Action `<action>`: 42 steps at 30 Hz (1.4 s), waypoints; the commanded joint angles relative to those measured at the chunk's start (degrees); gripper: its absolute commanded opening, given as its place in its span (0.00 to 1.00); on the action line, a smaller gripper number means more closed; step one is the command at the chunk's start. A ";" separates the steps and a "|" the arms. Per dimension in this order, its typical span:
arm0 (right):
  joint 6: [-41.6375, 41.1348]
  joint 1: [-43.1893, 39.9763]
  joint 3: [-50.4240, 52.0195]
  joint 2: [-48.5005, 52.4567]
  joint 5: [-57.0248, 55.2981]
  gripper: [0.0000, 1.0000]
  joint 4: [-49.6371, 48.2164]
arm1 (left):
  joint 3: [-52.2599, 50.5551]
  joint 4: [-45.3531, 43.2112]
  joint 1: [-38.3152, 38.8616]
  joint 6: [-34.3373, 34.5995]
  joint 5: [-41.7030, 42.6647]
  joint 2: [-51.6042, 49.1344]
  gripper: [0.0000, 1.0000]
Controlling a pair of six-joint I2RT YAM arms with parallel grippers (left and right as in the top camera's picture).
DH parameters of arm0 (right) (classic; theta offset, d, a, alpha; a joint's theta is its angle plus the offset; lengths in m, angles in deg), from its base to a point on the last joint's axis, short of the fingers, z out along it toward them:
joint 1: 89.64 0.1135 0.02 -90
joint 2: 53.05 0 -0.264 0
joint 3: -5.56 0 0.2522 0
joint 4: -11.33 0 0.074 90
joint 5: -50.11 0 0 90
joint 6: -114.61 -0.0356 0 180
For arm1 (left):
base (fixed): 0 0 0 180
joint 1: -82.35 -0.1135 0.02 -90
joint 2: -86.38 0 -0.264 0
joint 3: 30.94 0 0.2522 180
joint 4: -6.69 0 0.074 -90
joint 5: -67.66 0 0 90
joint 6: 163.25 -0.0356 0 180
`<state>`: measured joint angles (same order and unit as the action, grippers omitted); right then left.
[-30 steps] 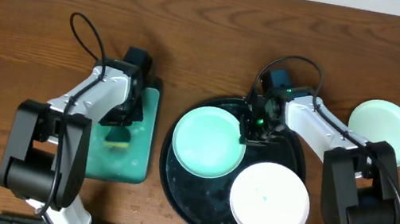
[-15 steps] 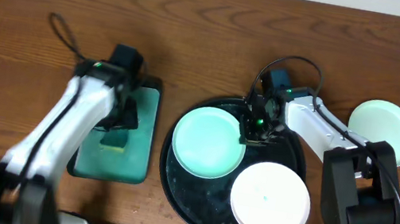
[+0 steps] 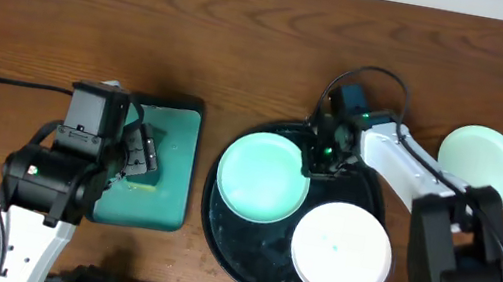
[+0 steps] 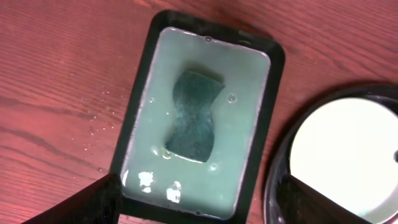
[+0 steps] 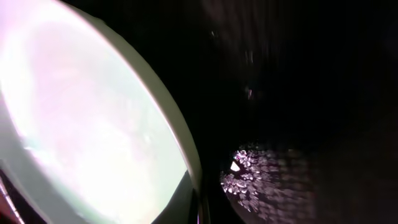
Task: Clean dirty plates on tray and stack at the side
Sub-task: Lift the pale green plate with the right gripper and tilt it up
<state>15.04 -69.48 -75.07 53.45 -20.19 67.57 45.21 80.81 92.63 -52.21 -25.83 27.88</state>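
On glossy black tray [image 3: 243, 256]: mint plate [image 3: 263, 177], white plate [image 3: 339, 253], both shallow.

I log the table [image 3: 247, 39] as reddish-brown with wavy dark grain. The round tray [image 3: 243, 261] is glossy black, flecked with pale droplets. On it I see a plain mint-green plate [image 3: 264, 177] and a white plate [image 3: 339, 252] with faint teal flecks. The off-tray plate [image 3: 482, 163] is a paler mint. The rectangular tray [image 4: 245, 143] is black-rimmed and milky green inside; the sponge [image 4: 194, 115] is dark green.
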 commanded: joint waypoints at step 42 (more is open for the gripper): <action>50.49 46.12 -0.74 -30.05 -103.06 0.01 -0.74 | 0.63 -1.38 -0.20 0.24 1.09 -5.86 0.81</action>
<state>56.77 -26.64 -75.14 23.05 -110.24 68.34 45.21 79.39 92.63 -52.23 -24.04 22.33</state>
